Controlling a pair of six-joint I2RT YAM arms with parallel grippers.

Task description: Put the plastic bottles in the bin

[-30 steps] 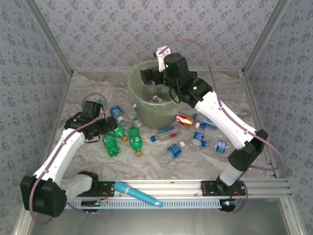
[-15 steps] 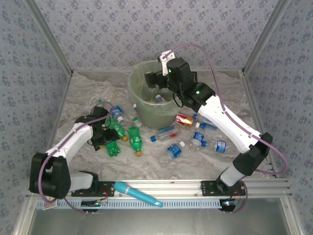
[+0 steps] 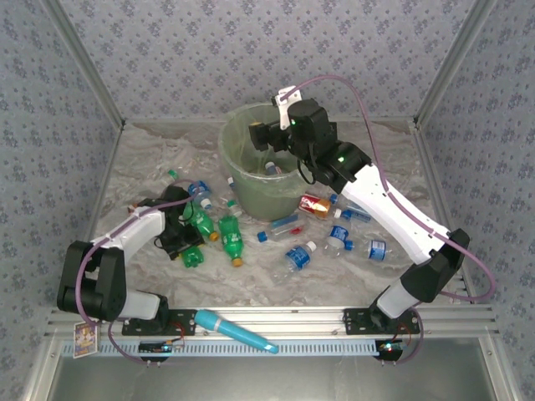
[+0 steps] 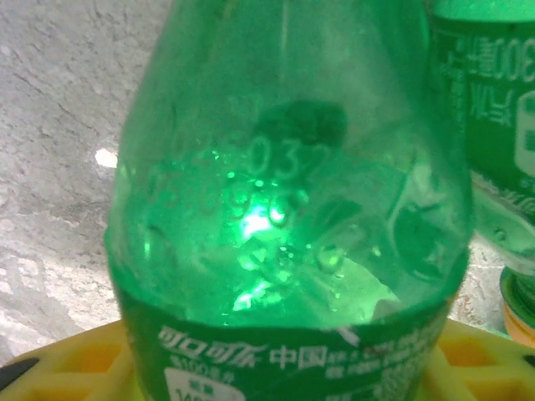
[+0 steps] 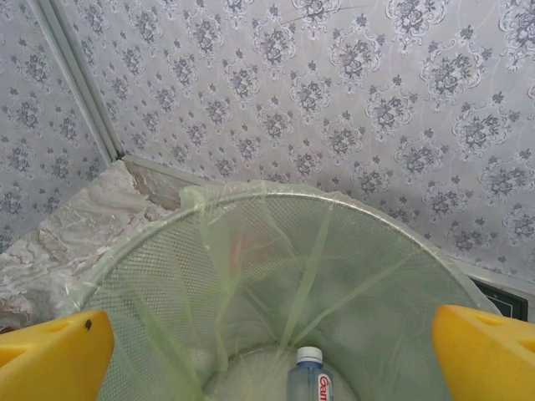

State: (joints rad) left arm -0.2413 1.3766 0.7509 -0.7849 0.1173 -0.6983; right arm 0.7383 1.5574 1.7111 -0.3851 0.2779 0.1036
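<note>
My left gripper (image 3: 182,238) is down on the left of the table, shut on a green bottle (image 3: 194,253). In the left wrist view that green bottle (image 4: 284,209) sits between my yellow fingers (image 4: 75,363), and a second green bottle (image 4: 489,109) with an orange cap lies at its right. My right gripper (image 3: 261,134) hangs open over the pale-green bin (image 3: 251,196), nothing between its fingers (image 5: 50,359). Inside the bin (image 5: 276,196) lies a clear bottle (image 5: 309,380). More plastic bottles lie scattered: green ones (image 3: 231,236), clear blue-labelled ones (image 3: 298,255), and a red-labelled one (image 3: 315,205).
A teal marker-like stick (image 3: 236,330) lies on the metal rail at the near edge. Patterned walls close in the table on three sides. The table has a flat grey-white marbled top.
My left gripper came down onto the green bottle and closed on it while the left arm folded inward. The right gripper shifted slightly over the bin and stayed open.
</note>
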